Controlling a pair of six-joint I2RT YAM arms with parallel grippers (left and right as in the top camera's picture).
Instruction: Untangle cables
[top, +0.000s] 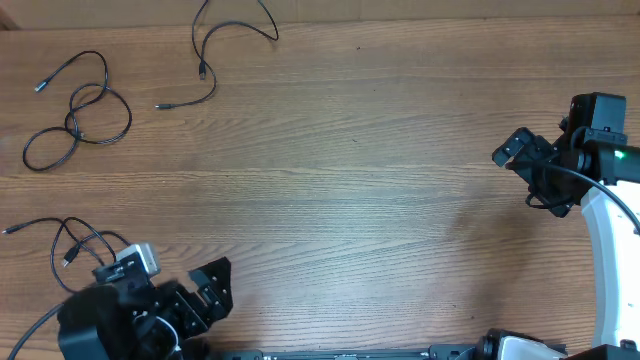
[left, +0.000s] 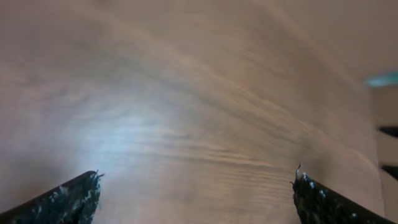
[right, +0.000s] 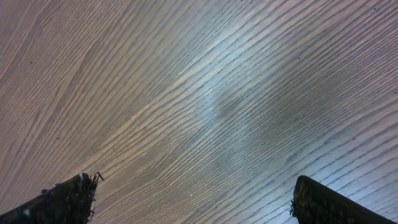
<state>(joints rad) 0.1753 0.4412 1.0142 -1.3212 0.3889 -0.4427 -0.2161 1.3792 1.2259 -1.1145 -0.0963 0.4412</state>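
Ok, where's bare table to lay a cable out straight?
The wide middle of the table, between the left gripper and right gripper, is bare. The left side is crowded, holding the looped cable, the top cable and the cable beside the left arm.

A light wood-grain table seen from overhead, its planks running from nine o'clock to three o'clock. Three thin black cables lie flat on it, each apart from the others. A looped cable sits at ten o'clock, coiled over itself in several rings, one plug pointing out toward the edge. A winding cable curves at eleven o'clock, running off the top edge. A third cable trails at eight o'clock, near the left edge.
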